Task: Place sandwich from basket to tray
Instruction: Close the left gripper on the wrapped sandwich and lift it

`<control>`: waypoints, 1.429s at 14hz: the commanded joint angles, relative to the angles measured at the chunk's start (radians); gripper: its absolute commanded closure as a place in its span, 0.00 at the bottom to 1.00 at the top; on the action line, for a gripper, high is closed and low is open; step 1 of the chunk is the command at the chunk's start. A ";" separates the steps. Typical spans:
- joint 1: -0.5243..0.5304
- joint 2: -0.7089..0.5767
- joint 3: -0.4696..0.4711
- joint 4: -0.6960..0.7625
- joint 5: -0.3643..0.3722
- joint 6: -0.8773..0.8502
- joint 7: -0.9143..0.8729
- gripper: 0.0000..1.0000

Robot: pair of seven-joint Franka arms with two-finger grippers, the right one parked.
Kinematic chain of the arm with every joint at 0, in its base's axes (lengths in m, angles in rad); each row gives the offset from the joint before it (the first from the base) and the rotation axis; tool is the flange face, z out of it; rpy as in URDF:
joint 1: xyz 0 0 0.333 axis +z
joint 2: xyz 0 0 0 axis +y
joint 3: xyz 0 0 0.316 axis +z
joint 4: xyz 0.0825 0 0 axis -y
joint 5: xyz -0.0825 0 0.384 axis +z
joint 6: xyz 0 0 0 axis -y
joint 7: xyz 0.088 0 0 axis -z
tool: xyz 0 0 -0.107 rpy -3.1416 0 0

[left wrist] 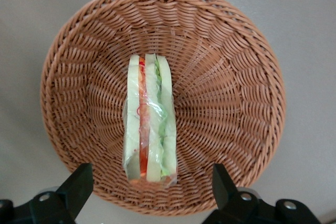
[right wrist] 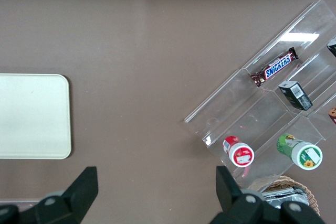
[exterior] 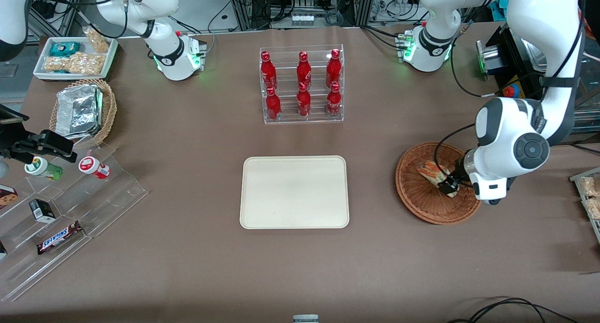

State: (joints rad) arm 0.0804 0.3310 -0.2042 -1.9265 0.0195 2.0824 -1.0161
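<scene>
Both jaws wide above sandwich in basket.

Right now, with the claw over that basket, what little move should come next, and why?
Probably lower straight down and close. The gripper hangs open above the sandwich, one finger on each side of it, and the sandwich lies untouched in the basket. The tray has nothing on it.

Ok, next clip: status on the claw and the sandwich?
Claw open, over the basket. Sandwich lying in basket, ungrasped. Tray bare, table path to it unobstructed.
</scene>
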 commanded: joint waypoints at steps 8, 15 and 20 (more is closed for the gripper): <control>0.010 0.006 -0.006 -0.270 -0.013 0.377 -0.064 0.13; -0.022 -0.029 -0.018 -0.073 0.000 0.071 -0.190 0.98; -0.295 0.071 -0.020 0.303 0.032 -0.293 -0.196 1.00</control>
State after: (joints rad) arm -0.1149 0.3125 -0.2328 -1.7665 0.0197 1.8715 -1.1894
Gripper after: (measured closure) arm 0.833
